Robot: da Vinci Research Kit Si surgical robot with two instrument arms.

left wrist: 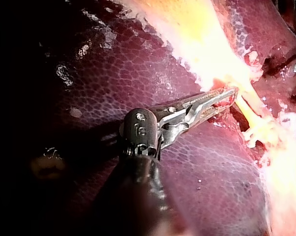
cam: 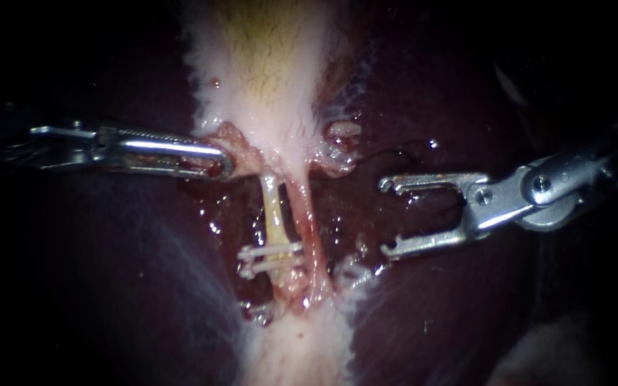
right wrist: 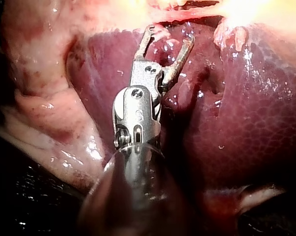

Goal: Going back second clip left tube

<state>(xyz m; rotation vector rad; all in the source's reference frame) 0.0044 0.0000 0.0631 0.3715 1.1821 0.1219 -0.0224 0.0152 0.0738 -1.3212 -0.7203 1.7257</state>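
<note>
Left tube [cam: 275, 214] sits near centre, with two pale clips [cam: 270, 257] across its lower end. At its 10 o'clock the left instrument [cam: 217, 163] grips the edge of the gallbladder [cam: 266, 64] with closed jaws. At 3 o'clock the right instrument [cam: 388, 216] hangs wide open and empty over the liver [cam: 430, 314].

Count. Instruments, 2: left instrument [cam: 223, 164], right instrument [cam: 385, 217]. Tubes, 2: left tube [cam: 275, 214], right tube [cam: 309, 221]. Clips, 2: upper clip [cam: 270, 250], lower clip [cam: 272, 266]. Gallbladder [cam: 266, 71], 1. Liver [cam: 109, 286], 1.
</note>
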